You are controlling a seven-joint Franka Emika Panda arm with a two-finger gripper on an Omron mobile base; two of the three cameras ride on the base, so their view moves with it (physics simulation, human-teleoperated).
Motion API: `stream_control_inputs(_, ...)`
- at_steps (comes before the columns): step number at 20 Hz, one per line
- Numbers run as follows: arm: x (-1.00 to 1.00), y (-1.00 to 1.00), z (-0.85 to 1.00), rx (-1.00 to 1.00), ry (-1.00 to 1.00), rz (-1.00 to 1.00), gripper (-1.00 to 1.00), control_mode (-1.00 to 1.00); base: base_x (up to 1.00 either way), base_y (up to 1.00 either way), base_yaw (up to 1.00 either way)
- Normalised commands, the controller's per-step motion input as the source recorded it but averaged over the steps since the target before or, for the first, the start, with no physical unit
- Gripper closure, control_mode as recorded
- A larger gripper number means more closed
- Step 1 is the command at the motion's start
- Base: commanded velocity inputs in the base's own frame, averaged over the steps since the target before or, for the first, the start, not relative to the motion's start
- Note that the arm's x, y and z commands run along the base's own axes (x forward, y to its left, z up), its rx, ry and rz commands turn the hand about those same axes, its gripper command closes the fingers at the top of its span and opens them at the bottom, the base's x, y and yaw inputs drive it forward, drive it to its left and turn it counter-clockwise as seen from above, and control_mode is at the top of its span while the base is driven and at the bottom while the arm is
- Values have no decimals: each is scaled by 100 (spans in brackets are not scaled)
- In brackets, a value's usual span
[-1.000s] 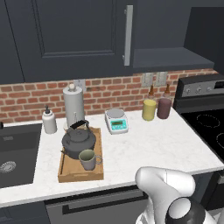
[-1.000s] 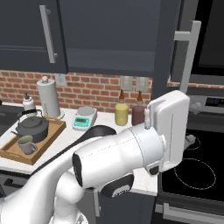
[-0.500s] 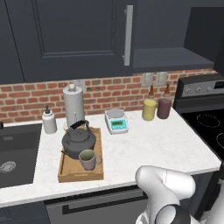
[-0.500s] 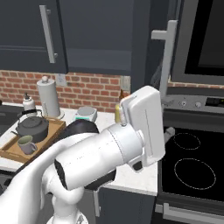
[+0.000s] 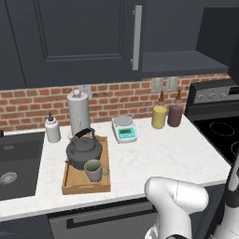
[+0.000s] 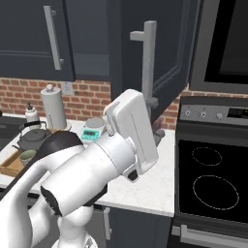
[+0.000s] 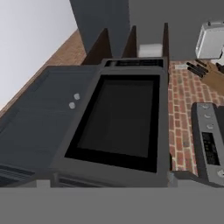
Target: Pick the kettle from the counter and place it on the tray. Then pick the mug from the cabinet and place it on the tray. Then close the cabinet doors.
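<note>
We see the kettle (image 5: 84, 148) sitting on the tray (image 5: 70, 183), toward the tray's back end, with the mug (image 5: 94, 170) on the tray just in front of it. The tray lies on the counter (image 5: 158, 154), between the sink (image 5: 16, 163) and the small scale (image 5: 124, 128). Behind the tray stands a paper towel roll on a holder. Right of the scale are the yellow canister (image 5: 159, 116) and the maroon canister (image 5: 175, 115). One cabinet door (image 6: 150, 58) stands swung open above the counter. Our fingers are spread wide, holding nothing.
</note>
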Motion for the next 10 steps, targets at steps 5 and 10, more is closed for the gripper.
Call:
stream_control_inputs(5, 35, 56, 17, -2, 0, 16, -100, -100, 0, 0, 0)
stream_control_inputs(10, 32, 70, 11, -6, 0, 17, -100, -100, 0, 0, 0)
